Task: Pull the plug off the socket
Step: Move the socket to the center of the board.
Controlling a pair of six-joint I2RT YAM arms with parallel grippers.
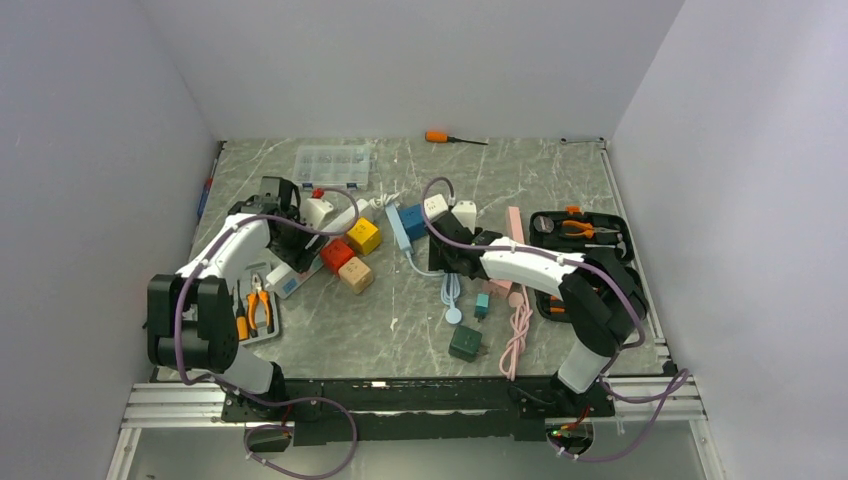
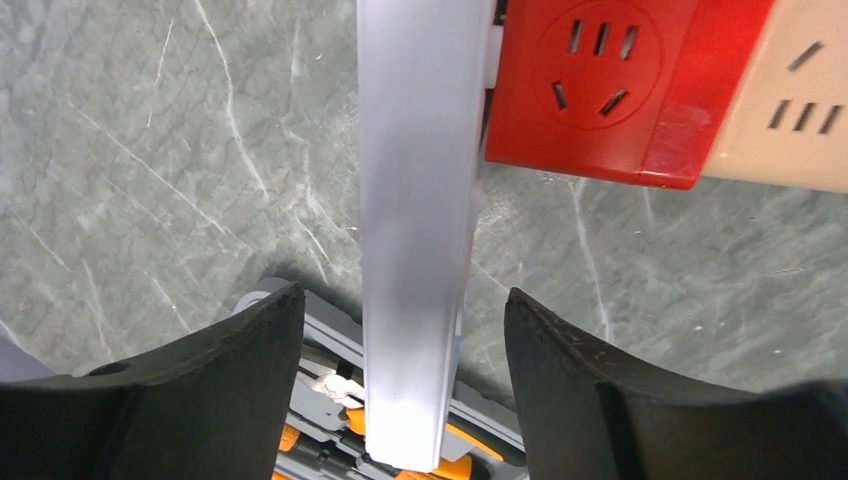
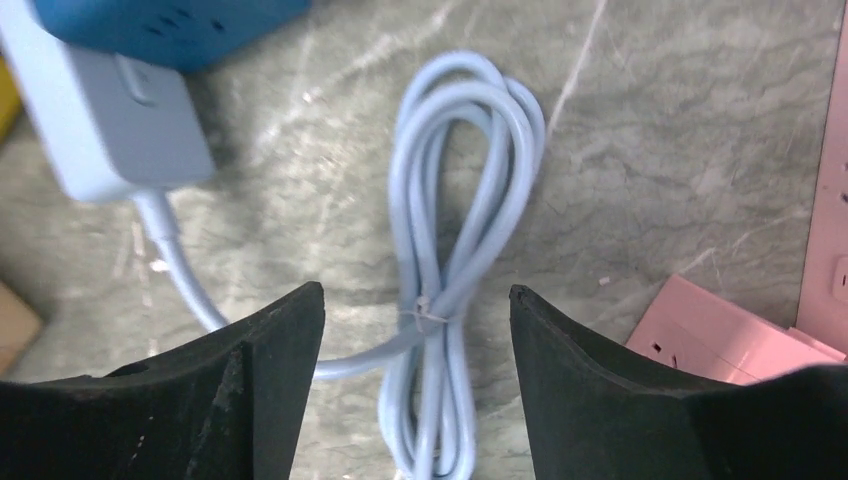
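A white power strip [image 2: 415, 230] runs lengthwise between the open fingers of my left gripper [image 2: 402, 295], which touch neither side of it. A red cube socket [image 2: 610, 85] butts against the strip's far right side, with a beige cube [image 2: 790, 100] beside it. I cannot see any join between them. In the top view the left gripper [image 1: 290, 245] is over this strip [image 1: 283, 281], next to the red cube [image 1: 337, 255]. My right gripper [image 3: 415, 292] is open and empty above a tied light-blue cable bundle [image 3: 450, 270]. The cable's light-blue strip [image 3: 110, 120] has a blue cube [image 3: 170, 25] on it.
A grey tray of orange-handled pliers [image 1: 255, 310] lies at the left, under the white strip's near end. Also on the table are a yellow cube [image 1: 363, 236], white cubes [image 1: 436, 207], a pink strip [image 1: 515, 250], a dark green adapter [image 1: 465, 343], a black tool case [image 1: 580, 235], a clear organiser box [image 1: 333, 165] and a screwdriver [image 1: 445, 138].
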